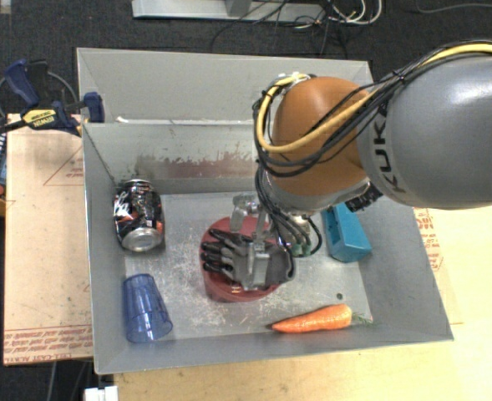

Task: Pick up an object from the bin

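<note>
Hovers with the gripper, open or closed impossible to tell, directly above the red round dish; risks glancing off its curved rim.

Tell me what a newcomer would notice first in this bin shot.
The grey arm with its orange wrist cover looms from the right, its pincer down over a red round dish mid-bin. Around it lie a dented can at left, a blue cup front left, a carrot front right, a blue block at right.
</note>
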